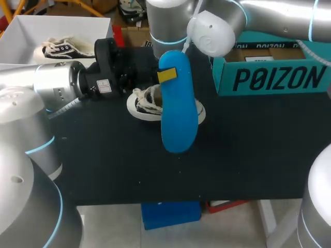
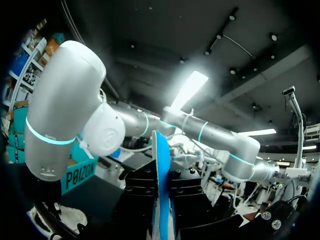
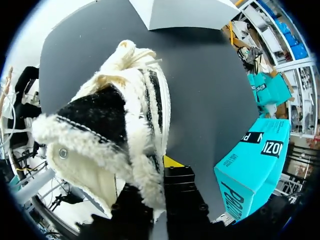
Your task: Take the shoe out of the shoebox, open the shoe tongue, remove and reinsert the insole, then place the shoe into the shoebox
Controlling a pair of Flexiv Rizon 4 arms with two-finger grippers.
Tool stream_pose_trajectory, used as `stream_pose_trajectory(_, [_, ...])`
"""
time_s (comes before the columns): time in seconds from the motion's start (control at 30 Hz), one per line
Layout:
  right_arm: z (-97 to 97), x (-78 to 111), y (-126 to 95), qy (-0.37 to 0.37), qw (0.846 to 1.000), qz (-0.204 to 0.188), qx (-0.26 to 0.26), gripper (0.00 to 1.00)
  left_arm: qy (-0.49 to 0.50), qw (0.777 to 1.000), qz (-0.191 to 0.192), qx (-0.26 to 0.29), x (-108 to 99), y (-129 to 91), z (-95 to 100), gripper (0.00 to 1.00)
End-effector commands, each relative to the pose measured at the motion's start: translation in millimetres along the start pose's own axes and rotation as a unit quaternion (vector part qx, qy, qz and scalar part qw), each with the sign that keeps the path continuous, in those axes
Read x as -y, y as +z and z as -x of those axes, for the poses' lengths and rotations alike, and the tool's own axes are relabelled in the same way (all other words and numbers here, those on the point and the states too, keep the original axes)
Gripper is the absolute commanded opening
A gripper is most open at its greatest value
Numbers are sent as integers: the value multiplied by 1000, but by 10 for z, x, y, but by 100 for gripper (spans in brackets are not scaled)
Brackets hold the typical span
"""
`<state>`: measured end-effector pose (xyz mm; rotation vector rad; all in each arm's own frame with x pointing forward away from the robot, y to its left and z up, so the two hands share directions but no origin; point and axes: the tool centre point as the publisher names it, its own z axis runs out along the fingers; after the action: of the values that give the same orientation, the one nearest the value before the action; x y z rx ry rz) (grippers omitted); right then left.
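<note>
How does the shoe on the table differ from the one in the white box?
The table shoe sits on the black table; the boxed shoe lies in the white box. The right end effector grips the table shoe's fleecy collar; nothing touches the boxed shoe. The table shoe's blue insole is out, held by the left end effector. Both are black and cream with pale laces.

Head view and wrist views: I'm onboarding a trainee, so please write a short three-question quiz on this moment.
1. True or false: the blue foam insole is outside the white fleece-lined shoe.
2. Fill in: the right hand grips the ___.
3. Which hand holds the insole? A: left hand. B: right hand.

Key: 1 true; 2 shoe; 3 A.
</note>
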<state>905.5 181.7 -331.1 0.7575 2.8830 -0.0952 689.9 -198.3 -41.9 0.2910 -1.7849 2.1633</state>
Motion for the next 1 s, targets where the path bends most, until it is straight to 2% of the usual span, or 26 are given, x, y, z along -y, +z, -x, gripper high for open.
stream_pose_trajectory(0.03, [14,-58,36,137,988,-68,28,0,1,1000,-1,2,-16,19,-2,0])
stream_pose_trajectory(0.3, [103,-1,45,288,953,-85,31,0,1,1000,-1,2,-16,19,-2,0])
stream_pose_trajectory(0.43, [137,15,42,379,922,-77,8,0,1,1000,-1,2,-16,19,-2,0])
stream_pose_trajectory(0.6, [87,-14,32,453,890,-59,-16,0,1,1000,-1,2,-16,19,-2,0])
stream_pose_trajectory(0.7, [75,-32,44,502,863,-54,-23,0,1,1000,-1,2,-16,19,-2,0])
stream_pose_trajectory(0.93, [-11,-69,86,559,828,-36,-13,0,1,1000,-1,2,-16,19,-2,0])
stream_pose_trajectory(1.0, [-33,-72,117,561,827,-34,-7,0,1,1000,-1,2,-16,19,-2,0])
